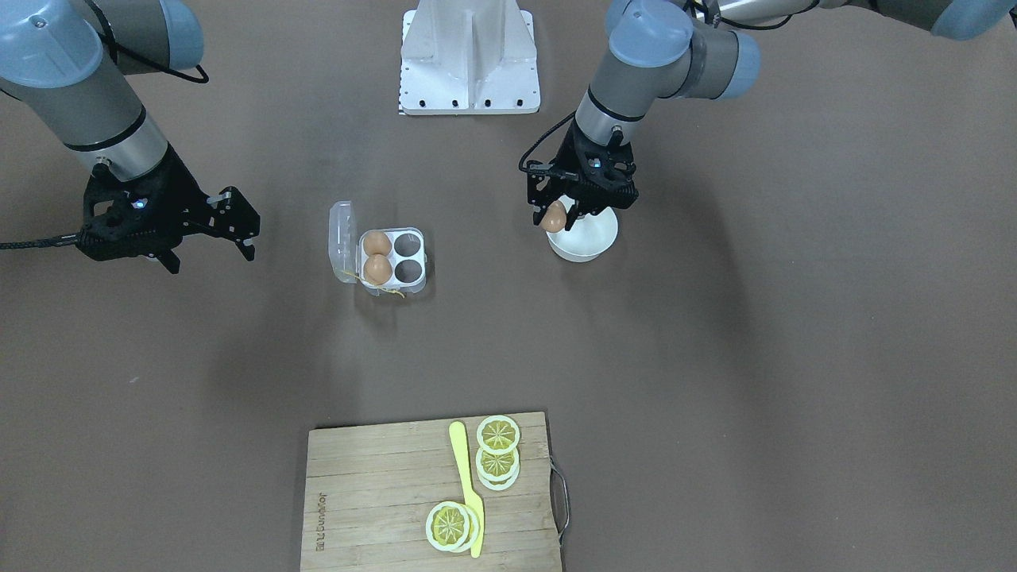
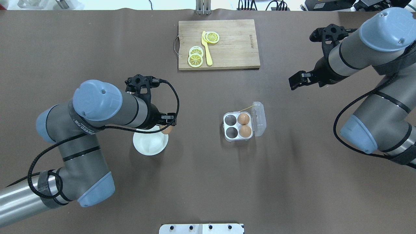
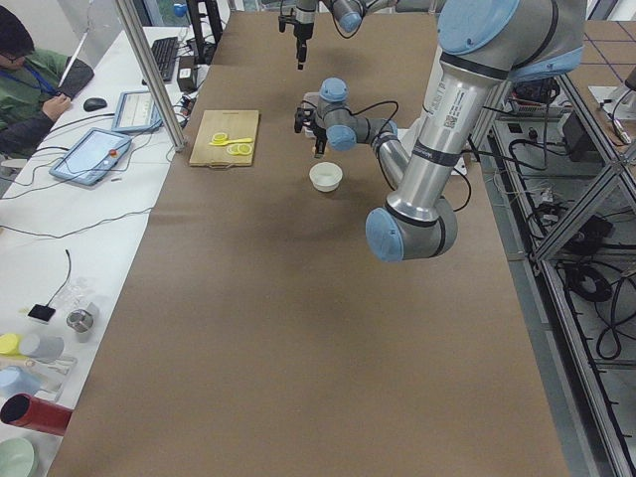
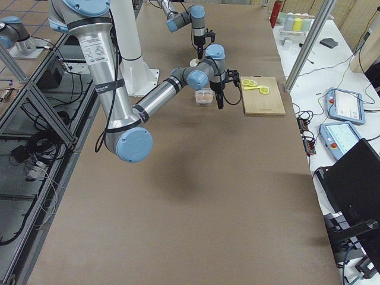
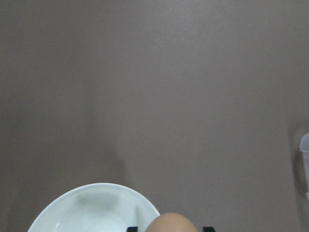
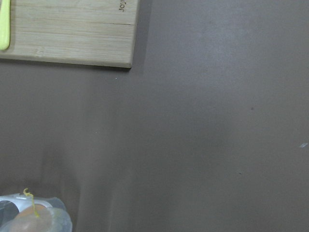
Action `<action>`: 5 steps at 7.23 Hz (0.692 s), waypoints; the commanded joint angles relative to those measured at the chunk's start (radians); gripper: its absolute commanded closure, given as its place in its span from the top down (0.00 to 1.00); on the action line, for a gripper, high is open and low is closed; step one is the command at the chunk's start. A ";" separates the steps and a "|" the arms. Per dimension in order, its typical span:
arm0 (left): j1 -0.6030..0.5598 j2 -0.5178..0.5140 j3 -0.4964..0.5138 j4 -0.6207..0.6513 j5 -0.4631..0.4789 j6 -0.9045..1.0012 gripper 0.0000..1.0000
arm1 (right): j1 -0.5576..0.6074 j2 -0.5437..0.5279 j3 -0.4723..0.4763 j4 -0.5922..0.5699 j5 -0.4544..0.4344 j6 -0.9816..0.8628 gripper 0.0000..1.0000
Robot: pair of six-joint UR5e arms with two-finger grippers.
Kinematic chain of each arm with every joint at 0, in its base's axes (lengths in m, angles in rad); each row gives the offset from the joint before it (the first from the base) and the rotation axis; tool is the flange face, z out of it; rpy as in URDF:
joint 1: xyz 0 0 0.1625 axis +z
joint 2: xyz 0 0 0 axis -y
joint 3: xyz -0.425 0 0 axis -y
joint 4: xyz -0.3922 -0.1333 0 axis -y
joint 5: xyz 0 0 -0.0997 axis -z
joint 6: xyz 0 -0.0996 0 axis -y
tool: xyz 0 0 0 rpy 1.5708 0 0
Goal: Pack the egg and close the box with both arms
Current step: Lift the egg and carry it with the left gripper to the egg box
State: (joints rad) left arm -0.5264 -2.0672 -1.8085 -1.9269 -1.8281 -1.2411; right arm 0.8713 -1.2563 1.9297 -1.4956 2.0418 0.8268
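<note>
Pinching the tan egg [image 1: 554, 217] between the fingertips of my left gripper [image 1: 561, 219], I hold it over the rim of the white bowl [image 1: 594, 248], on the side facing the clear egg carton [image 1: 420, 237]. That is high enough, I judge, to clear the rim on the way across. The carton's lid [image 1: 340, 230] lies open. Two eggs fill the cells beside it, and the two empty cells face my loaded hand, which points down at a slight tilt. My right gripper [image 1: 208, 256] hangs well apart on the carton's lid side, fingers spread and empty, placed for the closing.
</note>
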 commanded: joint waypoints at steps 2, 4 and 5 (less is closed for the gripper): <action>0.014 -0.095 0.102 -0.126 0.059 0.091 0.00 | 0.000 0.000 0.000 0.002 0.000 0.000 1.00; 0.025 -0.094 0.200 -0.370 0.070 0.368 0.00 | 0.000 0.000 0.000 0.000 0.000 0.000 1.00; 0.032 -0.126 0.307 -0.544 0.072 0.371 0.00 | 0.000 0.000 -0.001 0.000 0.000 0.000 1.00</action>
State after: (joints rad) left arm -0.5032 -2.1679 -1.6087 -2.2783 -1.7609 -0.9177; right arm 0.8713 -1.2558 1.9296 -1.4954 2.0417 0.8268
